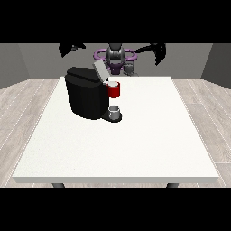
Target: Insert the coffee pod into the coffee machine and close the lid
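On the smooth white rectangular tabletop [135, 149], toward its far left corner, a grey cylindrical thing [115, 111] sits at the base of the boxy black coffee machine [85, 94] with raised grey lid [100, 70], while both black hands [71, 48] [158, 50] hang raised beyond the far edge, touching nothing, finger state indiscernible.

Small at the far edge: grey rounded head and torso [115, 56], purple rings at the shoulders [131, 55], black arms ending in a black hand [159, 50] each side.

White table [135, 149], black coffee machine [85, 97] on it
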